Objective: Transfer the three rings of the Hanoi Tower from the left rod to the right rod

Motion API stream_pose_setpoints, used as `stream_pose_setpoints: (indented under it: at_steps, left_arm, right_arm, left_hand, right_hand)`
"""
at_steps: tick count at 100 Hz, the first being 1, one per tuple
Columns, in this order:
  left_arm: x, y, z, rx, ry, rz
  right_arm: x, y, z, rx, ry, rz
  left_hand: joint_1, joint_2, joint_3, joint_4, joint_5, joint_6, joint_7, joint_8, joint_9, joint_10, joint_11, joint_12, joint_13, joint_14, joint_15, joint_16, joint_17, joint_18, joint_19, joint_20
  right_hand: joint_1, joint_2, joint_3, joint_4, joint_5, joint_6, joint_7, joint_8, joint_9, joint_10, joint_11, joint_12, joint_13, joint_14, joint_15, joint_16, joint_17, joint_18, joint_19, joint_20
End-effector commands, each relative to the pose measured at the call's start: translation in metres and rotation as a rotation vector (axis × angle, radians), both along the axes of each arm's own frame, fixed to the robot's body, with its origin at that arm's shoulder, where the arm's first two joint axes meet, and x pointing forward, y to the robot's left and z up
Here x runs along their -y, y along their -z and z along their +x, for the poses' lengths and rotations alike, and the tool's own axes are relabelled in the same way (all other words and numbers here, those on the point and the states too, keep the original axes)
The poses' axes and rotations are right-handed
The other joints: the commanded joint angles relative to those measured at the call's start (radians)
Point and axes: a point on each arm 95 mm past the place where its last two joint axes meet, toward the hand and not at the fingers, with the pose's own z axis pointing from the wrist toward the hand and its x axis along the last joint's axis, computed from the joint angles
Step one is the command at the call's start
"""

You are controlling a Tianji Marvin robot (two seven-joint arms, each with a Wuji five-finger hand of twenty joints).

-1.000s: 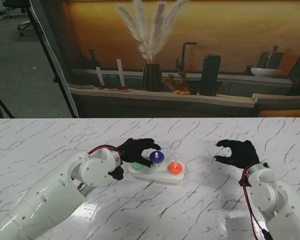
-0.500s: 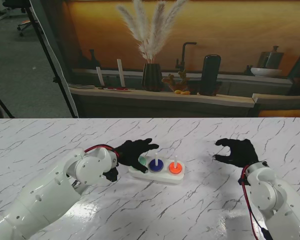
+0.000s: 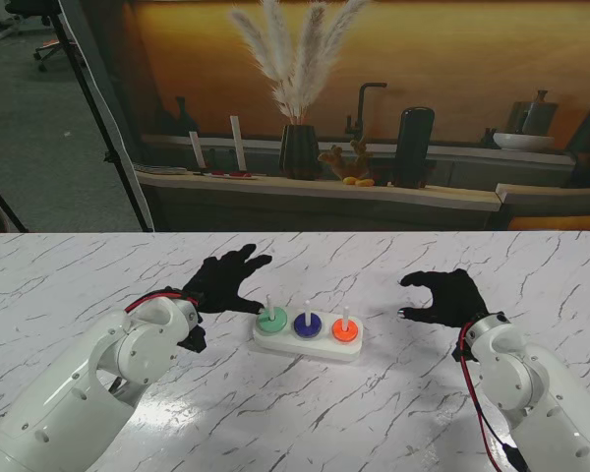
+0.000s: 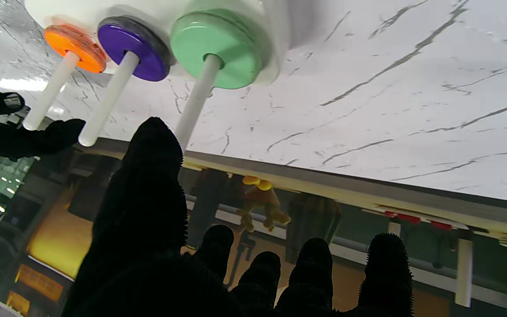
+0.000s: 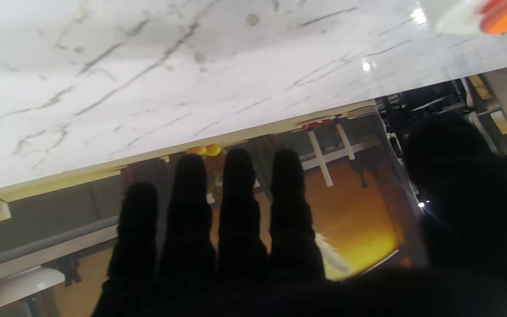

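Left hand [image 3: 222,283] empty, fingers [image 4: 156,149] spread, held over the counter [image 3: 393,413] just to the left of the white base [image 3: 310,343], apart from it. Beside that hand: green ring [image 3: 270,320] on the left rod, then purple ring [image 3: 307,324] on the middle rod, then orange ring [image 3: 345,329] on the right rod, one ring per rod. Right hand [image 3: 445,298] loosely curled, grasping nothing, well apart to the right of the base.
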Motion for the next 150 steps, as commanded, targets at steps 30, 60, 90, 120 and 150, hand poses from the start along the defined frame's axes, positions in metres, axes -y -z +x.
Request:
stream_pose_setpoints:
  at_steps: [30,60,90,120,150]
  left_arm:
    - [-0.016,0.01,-0.007,0.001,-0.069,-0.015]
    - [-0.019,0.012,-0.007,0.013,-0.099,-0.018]
    - [-0.021,0.013,-0.008,0.008,-0.109,-0.019]
    - [-0.024,0.015,-0.009,0.0,-0.117,-0.021]
    - [-0.025,0.017,-0.01,-0.009,-0.124,-0.025]
  right_arm:
    - [-0.037,0.003,0.004,0.011,-0.127,0.023]
    - [-0.056,0.008,-0.001,-0.003,-0.217,0.011]
    - [-0.071,0.02,-0.01,-0.017,-0.286,0.002]
    - [-0.079,0.026,-0.013,-0.013,-0.322,-0.012]
    - [-0.084,0.03,-0.013,0.006,-0.356,-0.051]
  left_hand:
    - [0.02,0.027,-0.03,-0.006,0.025,0.01,0.006,0.025,-0.006,0.006,0.013,0.04,0.029,0.013,0.0,0.015,-0.008,0.019,0.062,0.001]
    - [0.02,0.02,-0.029,-0.004,0.03,0.011,0.007,0.031,-0.006,0.005,0.014,0.057,0.034,0.012,0.003,0.02,-0.012,0.022,0.084,-0.009]
    - [0.023,0.017,-0.026,-0.003,0.033,0.011,0.008,0.034,-0.005,0.008,0.013,0.064,0.041,0.011,0.009,0.026,-0.009,0.021,0.101,-0.014]
    - [0.022,0.018,-0.026,-0.003,0.035,0.011,0.009,0.037,-0.004,0.008,0.012,0.067,0.044,0.01,0.014,0.034,-0.012,0.02,0.122,-0.014]
    - [0.022,0.021,-0.026,-0.004,0.037,0.012,0.01,0.04,-0.003,0.009,0.012,0.068,0.048,0.012,0.019,0.042,-0.011,0.018,0.154,-0.007]
  right_hand:
    - [-0.072,-0.044,0.037,0.029,-0.048,0.026,-0.033,-0.003,0.023,-0.004,0.011,0.011,0.036,0.0,0.007,0.017,-0.006,0.339,0.013,0.015]
    - [-0.071,-0.065,0.033,0.03,-0.136,-0.019,-0.078,-0.023,-0.041,-0.001,-0.013,0.014,0.019,-0.004,-0.004,0.023,-0.025,0.346,-0.017,0.016]
    - [-0.036,-0.096,0.02,0.026,-0.205,-0.043,-0.082,-0.048,-0.113,0.022,0.025,0.049,0.027,-0.01,0.064,0.08,-0.018,0.345,-0.027,0.042]
    - [-0.004,-0.106,0.023,0.033,-0.229,-0.049,-0.049,-0.065,-0.173,0.049,0.118,0.101,-0.031,-0.039,0.31,0.232,-0.003,0.329,0.003,0.121]
    - [0.09,-0.139,0.005,0.038,-0.236,-0.08,0.004,-0.07,-0.188,0.025,0.288,0.225,-0.038,-0.095,0.61,0.401,0.045,0.296,0.091,0.251]
